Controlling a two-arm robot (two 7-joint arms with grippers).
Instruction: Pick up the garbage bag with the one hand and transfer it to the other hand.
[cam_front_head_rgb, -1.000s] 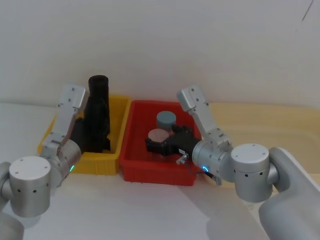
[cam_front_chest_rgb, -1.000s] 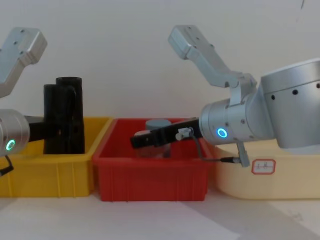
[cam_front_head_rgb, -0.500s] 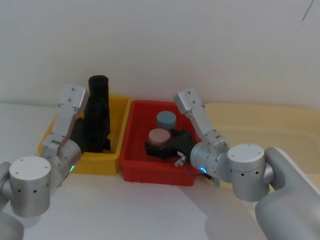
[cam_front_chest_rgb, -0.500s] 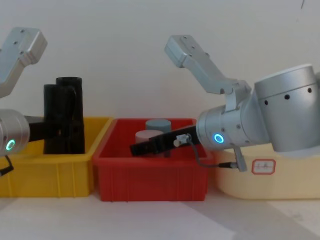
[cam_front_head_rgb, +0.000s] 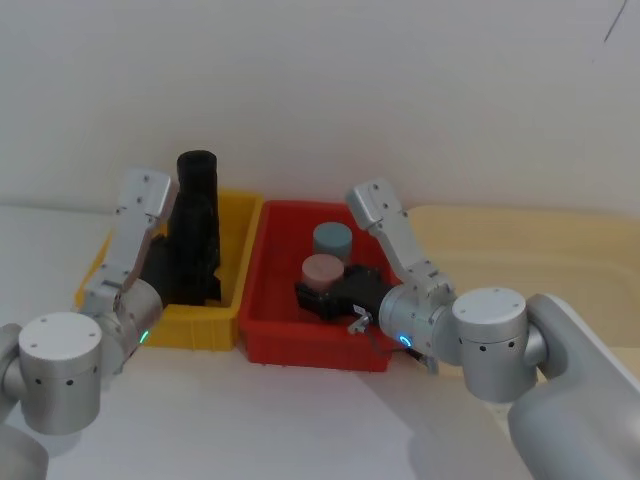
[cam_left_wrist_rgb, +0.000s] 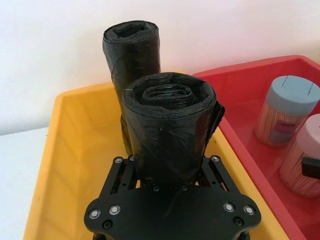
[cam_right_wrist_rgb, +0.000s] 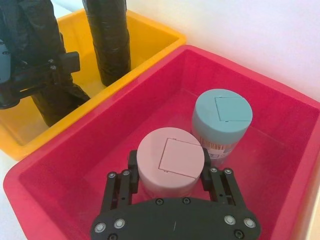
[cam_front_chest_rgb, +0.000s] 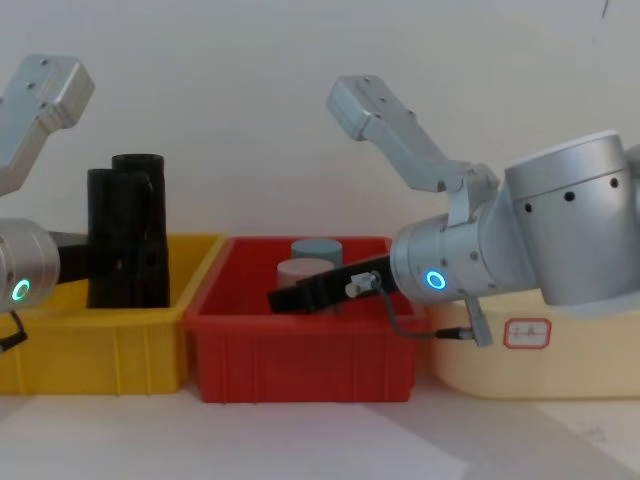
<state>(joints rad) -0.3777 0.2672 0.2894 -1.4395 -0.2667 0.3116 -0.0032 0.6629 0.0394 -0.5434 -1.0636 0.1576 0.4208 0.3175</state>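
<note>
The garbage bag (cam_left_wrist_rgb: 167, 130) is a thick black roll standing upright in the yellow bin (cam_front_head_rgb: 195, 330). My left gripper (cam_left_wrist_rgb: 167, 162), on the green-lit arm, is shut on its lower part, one finger on each side. In the head view the garbage bag (cam_front_head_rgb: 197, 235) stands just in front of a slimmer second black roll (cam_front_head_rgb: 197, 170). My right gripper (cam_front_head_rgb: 315, 295), on the blue-lit arm, is shut on a pink-lidded jar in the red bin (cam_front_head_rgb: 300, 345). Its fingers (cam_right_wrist_rgb: 132, 160) grip the jar (cam_right_wrist_rgb: 172, 150) from both sides.
A blue-grey lidded jar (cam_right_wrist_rgb: 221, 117) stands behind the pink one in the red bin. A cream tub (cam_front_chest_rgb: 530, 360) sits to the right of the red bin. The white wall rises close behind both bins.
My right gripper has sunk a little toward the red bin and its elbow has swung left. The left arm and the garbage bag have not moved.
</note>
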